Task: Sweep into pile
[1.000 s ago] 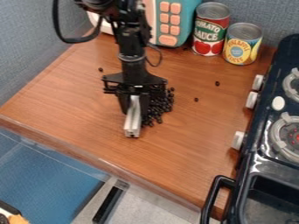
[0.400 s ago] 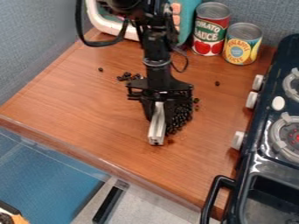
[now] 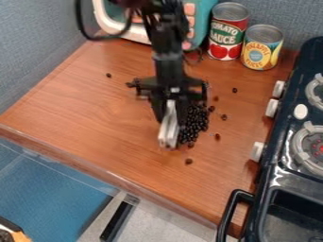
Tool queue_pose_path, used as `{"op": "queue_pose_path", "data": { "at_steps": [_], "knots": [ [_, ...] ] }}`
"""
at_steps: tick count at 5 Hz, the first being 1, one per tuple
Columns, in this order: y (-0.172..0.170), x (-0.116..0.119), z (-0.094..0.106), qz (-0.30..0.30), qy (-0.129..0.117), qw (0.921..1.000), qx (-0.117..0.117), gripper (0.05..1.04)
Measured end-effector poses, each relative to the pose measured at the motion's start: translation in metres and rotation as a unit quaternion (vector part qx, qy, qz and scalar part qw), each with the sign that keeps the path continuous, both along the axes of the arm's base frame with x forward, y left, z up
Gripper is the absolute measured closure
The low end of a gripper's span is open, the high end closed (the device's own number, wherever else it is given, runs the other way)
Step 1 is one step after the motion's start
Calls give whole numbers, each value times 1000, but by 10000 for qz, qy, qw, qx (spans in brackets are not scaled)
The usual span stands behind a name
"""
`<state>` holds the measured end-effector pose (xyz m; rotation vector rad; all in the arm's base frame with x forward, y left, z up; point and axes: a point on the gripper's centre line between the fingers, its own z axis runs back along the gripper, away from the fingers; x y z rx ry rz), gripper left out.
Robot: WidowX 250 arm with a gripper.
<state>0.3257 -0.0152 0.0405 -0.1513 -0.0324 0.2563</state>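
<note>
My gripper (image 3: 170,116) hangs over the middle of the wooden table, shut on a pale, silvery bar-like sweeper (image 3: 169,126) that points toward the front edge. Dark beans (image 3: 195,123) lie heaped along the right side of the sweeper, partly hidden behind the gripper. Stray beans lie around the heap: one toward the front (image 3: 189,161), several to the right, one farther back right (image 3: 234,90), and one at the back left (image 3: 108,75). A few more sit just left of the gripper's body.
A red can (image 3: 227,32) and a yellow can (image 3: 261,48) stand at the back, beside a teal and white toy microwave (image 3: 200,21). A dark toy stove (image 3: 287,156) with white knobs borders the right side. The table's front edge (image 3: 114,177) slants across the lower left.
The gripper and sweeper have moved right, then lifted or shifted slightly back. The main heap has shifted right, with some beans scattered to its right and front and a few left behind at the back.
</note>
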Motion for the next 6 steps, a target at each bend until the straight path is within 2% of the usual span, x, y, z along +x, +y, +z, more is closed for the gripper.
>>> {"op": "queue_pose_path", "data": {
  "at_steps": [1, 2, 3, 4, 5, 6],
  "knots": [
    [28, 3, 36, 145, -293, 9995, -47, 700],
    [70, 10, 61, 277, -367, 9989, 113, 700],
    [111, 15, 71, 217, -326, 9978, 531, 700],
    [146, 21, 56, 50, -133, 9947, 1022, 700],
    [180, 26, 39, -380, 42, 9852, 1670, 700],
    [203, 35, 26, -771, 279, 9740, 2112, 700]
  ]
}}
